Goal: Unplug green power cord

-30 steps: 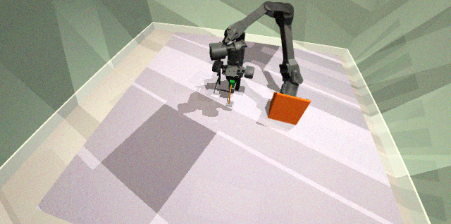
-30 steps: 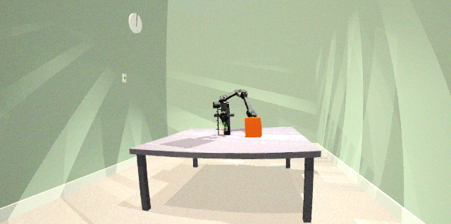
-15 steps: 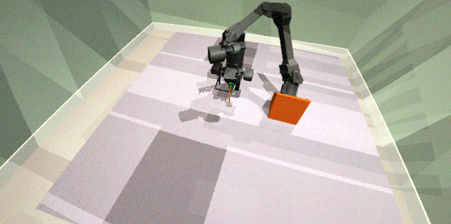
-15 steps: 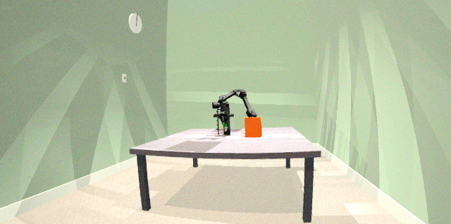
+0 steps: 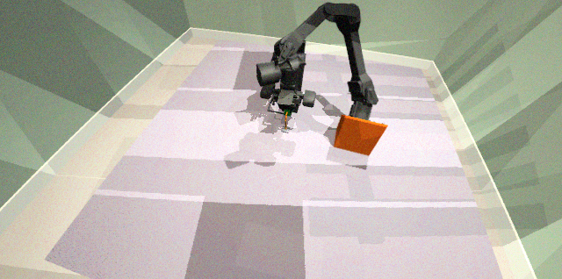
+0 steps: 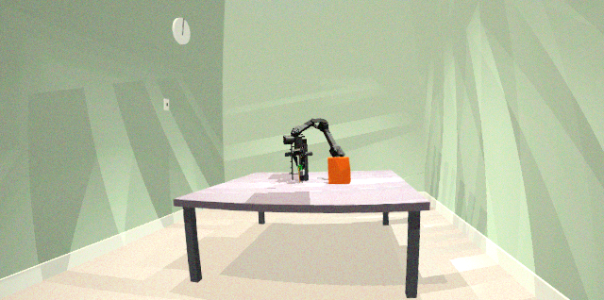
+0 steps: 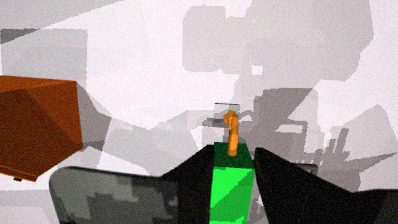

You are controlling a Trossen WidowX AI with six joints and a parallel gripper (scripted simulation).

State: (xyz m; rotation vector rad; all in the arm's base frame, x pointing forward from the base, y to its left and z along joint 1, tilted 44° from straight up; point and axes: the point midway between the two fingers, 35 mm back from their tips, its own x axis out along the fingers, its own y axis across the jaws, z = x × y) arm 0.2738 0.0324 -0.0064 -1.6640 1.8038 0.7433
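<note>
Gripper (image 7: 231, 187) clamped on the green plug (image 7: 231, 180), dark fingers pressing both sides in the wrist view. Orange cord (image 7: 231, 132) running from the plug's far end toward a small pale block (image 7: 226, 111) on the table (image 5: 219, 226), its far end at that block. Plug held above the table in the exterior view (image 6: 300, 167), under the downward-pointing wrist. Orange box (image 5: 360, 134) standing well apart, at the arm's (image 5: 351, 51) base
</note>
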